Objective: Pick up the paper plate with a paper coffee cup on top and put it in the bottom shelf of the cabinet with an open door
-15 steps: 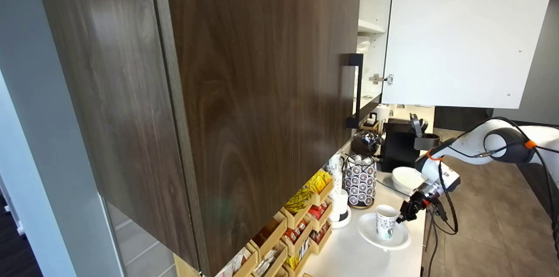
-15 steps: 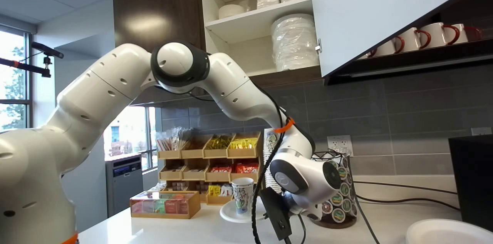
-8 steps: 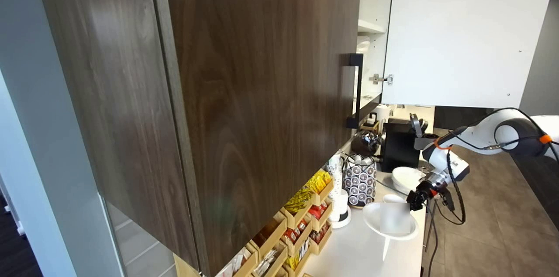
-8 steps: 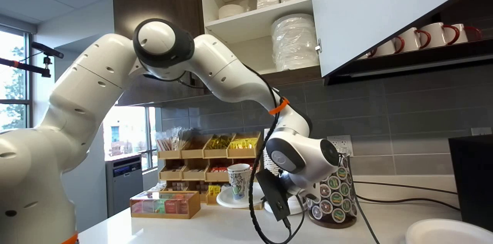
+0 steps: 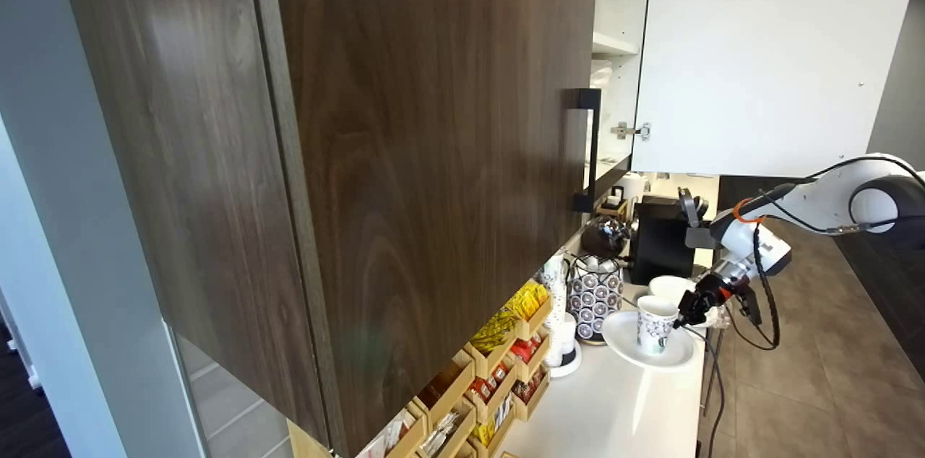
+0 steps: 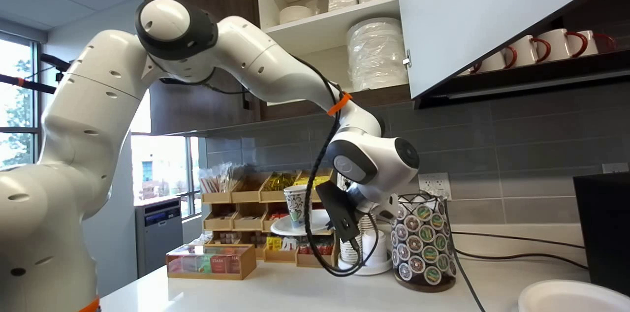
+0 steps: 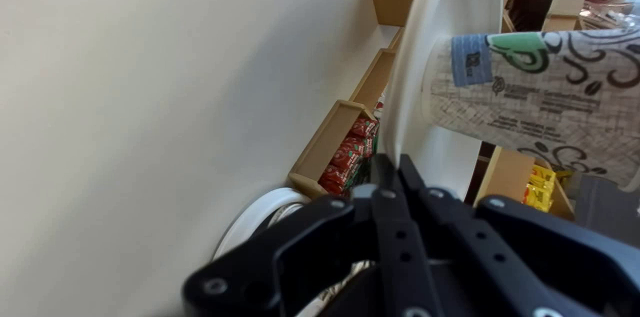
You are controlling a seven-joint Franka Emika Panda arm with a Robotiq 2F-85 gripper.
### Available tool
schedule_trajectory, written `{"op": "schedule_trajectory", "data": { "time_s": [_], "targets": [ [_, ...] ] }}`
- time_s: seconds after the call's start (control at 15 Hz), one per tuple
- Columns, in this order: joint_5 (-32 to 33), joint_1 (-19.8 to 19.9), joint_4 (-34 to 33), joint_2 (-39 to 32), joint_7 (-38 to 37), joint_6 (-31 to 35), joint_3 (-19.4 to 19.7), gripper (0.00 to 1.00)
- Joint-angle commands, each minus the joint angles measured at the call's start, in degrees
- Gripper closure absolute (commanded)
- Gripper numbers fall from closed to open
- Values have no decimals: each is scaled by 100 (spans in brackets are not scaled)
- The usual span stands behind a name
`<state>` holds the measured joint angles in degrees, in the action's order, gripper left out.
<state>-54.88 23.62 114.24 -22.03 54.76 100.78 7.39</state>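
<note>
Under the cabinet [image 6: 327, 36], white counter [image 6: 295, 292].

Office-style kitchenette: coffee pods [image 6: 429, 238], sachet bins [image 6: 245, 224], mugs [image 6: 553, 47], wall cabinet [image 6: 334, 58] above counter [image 6: 275, 297].

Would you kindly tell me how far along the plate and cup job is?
Done: the gripper is shut on the paper plate by its rim, which is off the countertop. In hand: the carry, with the paper coffee cup on top, both lower than the open cabinet. Left: reaching its bottom shelf, setting the plate down and letting go.
</note>
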Motion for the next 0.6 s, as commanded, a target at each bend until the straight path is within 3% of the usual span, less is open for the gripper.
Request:
{"op": "schedule_trajectory", "data": {
  "time_s": [0.0, 0.53],
  "targets": [
    [-33, -170, 13, 100, -44, -81, 196, 96],
    [10, -218, 70, 448, -178, -294, 251, 99]
  ]
}}
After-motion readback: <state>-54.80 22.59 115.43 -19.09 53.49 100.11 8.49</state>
